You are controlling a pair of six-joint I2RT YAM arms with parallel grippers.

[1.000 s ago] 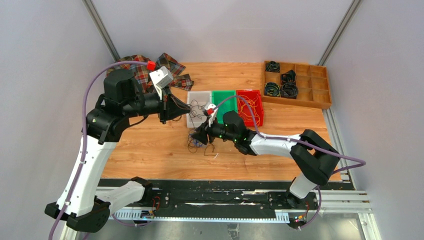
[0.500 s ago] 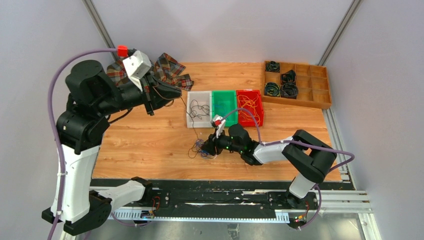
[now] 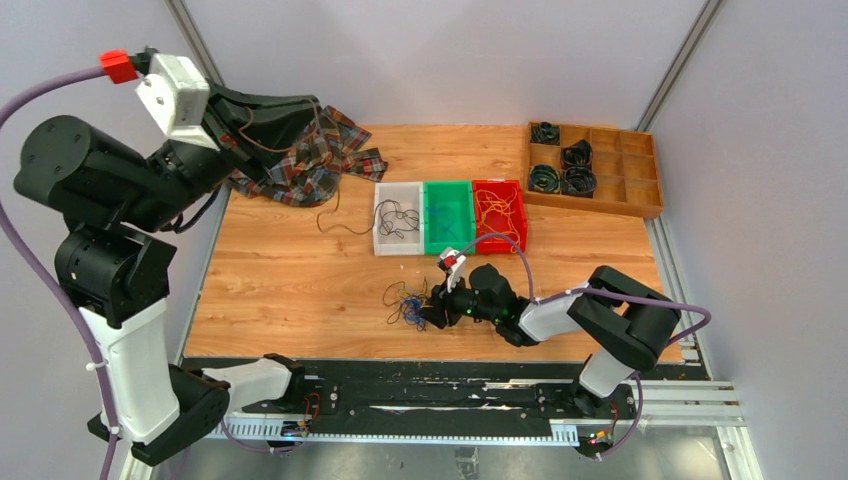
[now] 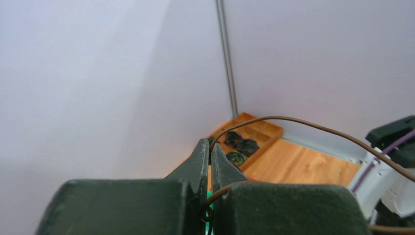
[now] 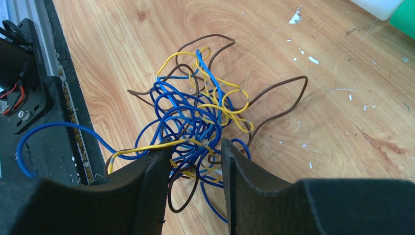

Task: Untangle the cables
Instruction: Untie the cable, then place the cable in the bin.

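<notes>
Straddling cables (image 5: 195,93) nr table (image 3: 290,290) edge, R claw (image 5: 195,143) half-open — L claw (image 4: 210,145) pinches brown wire (image 4: 303,123) aloft.

The cables (image 3: 405,303) are lying tangled on the surface (image 3: 290,280) near its front edge, the right gripper (image 3: 428,308) sitting just right of them. Behind, three bins (image 3: 448,183) are standing in a row. A tray (image 3: 600,207) is resting far right, a cloth (image 3: 320,165) far left, beneath the raised left gripper (image 3: 310,105).
</notes>
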